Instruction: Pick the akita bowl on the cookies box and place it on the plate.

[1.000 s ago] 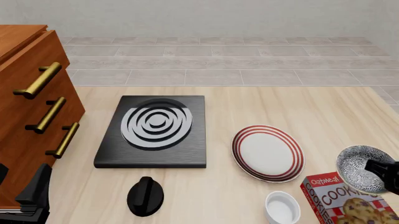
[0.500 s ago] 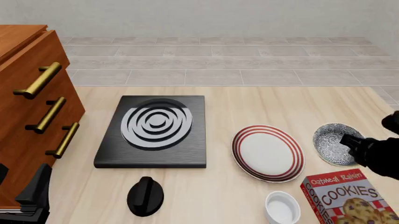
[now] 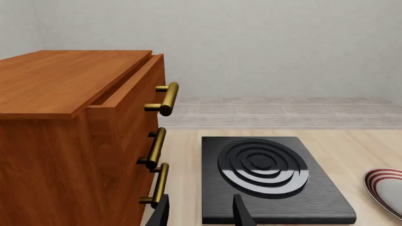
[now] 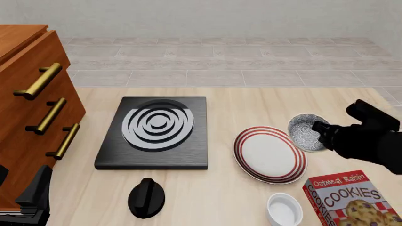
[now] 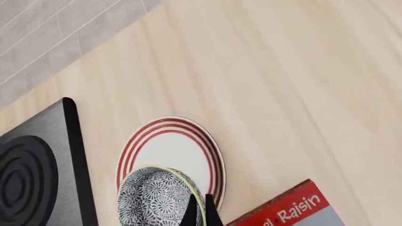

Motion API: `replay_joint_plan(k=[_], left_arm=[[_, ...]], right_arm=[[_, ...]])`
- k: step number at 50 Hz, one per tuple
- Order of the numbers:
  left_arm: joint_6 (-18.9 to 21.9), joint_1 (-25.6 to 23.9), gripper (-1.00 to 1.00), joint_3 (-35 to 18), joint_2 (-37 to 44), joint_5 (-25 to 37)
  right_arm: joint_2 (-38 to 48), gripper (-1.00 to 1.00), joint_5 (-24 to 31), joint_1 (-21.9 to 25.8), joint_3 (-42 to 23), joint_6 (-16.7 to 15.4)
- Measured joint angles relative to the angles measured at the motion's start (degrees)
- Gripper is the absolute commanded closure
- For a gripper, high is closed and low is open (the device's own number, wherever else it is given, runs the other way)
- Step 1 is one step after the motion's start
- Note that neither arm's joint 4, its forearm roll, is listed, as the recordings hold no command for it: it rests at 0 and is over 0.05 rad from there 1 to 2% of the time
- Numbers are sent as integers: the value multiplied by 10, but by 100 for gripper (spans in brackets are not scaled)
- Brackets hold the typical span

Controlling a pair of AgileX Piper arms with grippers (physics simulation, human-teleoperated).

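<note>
The speckled black-and-white akita bowl (image 4: 304,132) hangs tilted in the air just beyond the right edge of the plate (image 4: 267,153), a white disc with dark red rings. My right gripper (image 4: 321,133) is shut on the bowl's rim. In the right wrist view the akita bowl (image 5: 154,197) overlaps the near part of the plate (image 5: 172,148), with its rim pinched in my right gripper (image 5: 199,213). The red cookies box (image 4: 351,197) lies at the front right with nothing on it; most of the cookies box's top shows. My left gripper (image 3: 201,216) is open and holds nothing.
A black stove (image 4: 156,132) with grey-white rings lies left of the plate, with a black knob (image 4: 146,197) in front of it. A small white bowl (image 4: 284,209) stands beside the box. A wooden drawer cabinet (image 4: 31,108) fills the left side, next to my left arm (image 4: 35,197).
My right gripper has lifted the akita bowl off the cookies box and carried it away from me and to the left, up to the plate's right edge. The left arm has not moved.
</note>
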Motion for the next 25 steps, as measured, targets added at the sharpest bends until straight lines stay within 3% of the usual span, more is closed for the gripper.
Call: replay_joint_plan(k=[25], left_arm=[[0, 0, -100, 0, 0, 0]], right_arm=[[93, 100, -41, 45, -38, 31]])
